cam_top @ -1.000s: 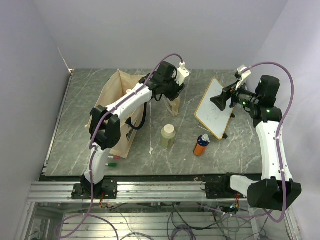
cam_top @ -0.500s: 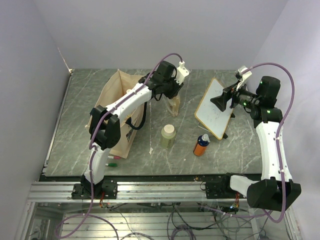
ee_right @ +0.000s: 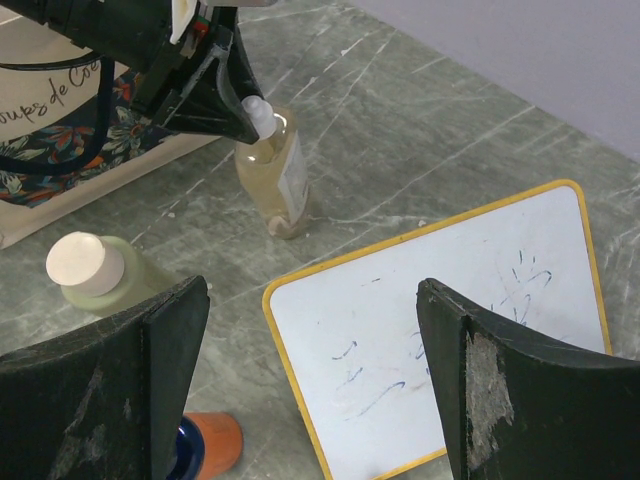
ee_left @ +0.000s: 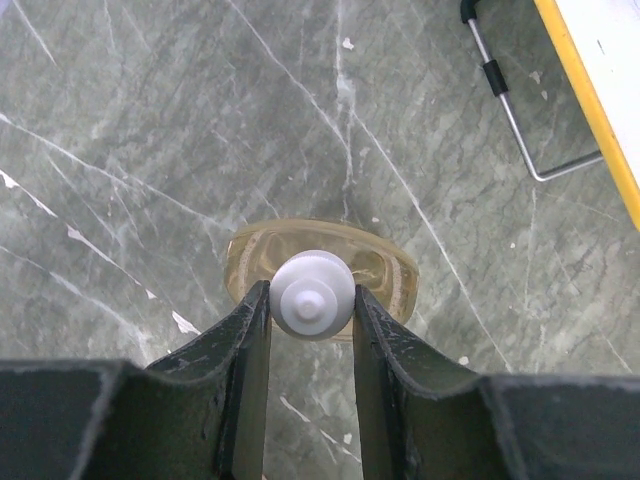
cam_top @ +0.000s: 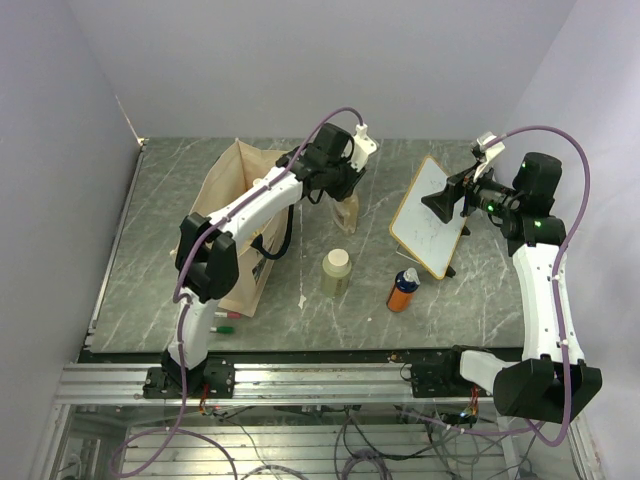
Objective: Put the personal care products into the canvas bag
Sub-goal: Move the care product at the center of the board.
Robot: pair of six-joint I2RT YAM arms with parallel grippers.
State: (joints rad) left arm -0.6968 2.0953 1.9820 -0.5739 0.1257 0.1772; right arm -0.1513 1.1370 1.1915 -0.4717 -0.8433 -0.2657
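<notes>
On the near tabletop [cam_top: 150, 290], orange bottle [cam_top: 402, 292] and pale green bottle [cam_top: 336, 273] standing apart, canvas bag [cam_top: 218, 198] upright at left, farther back left gripper [ee_left: 309, 302] clamped on the white cap [ee_left: 311, 292] of the amber bottle [ee_left: 388, 276] beside the bag, right gripper [ee_right: 312, 292] wide open, empty, above the whiteboard [cam_top: 430, 212]

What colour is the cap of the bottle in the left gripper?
White; the cap shows best in the left wrist view.

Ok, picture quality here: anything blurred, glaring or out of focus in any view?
Top external: even light, sharp, soft shadows, some glare below the rail. Left wrist: amber bottle crisp, left fingers dark but clear. Right wrist: right fingers slightly soft up close, whiteboard sharp.
</notes>
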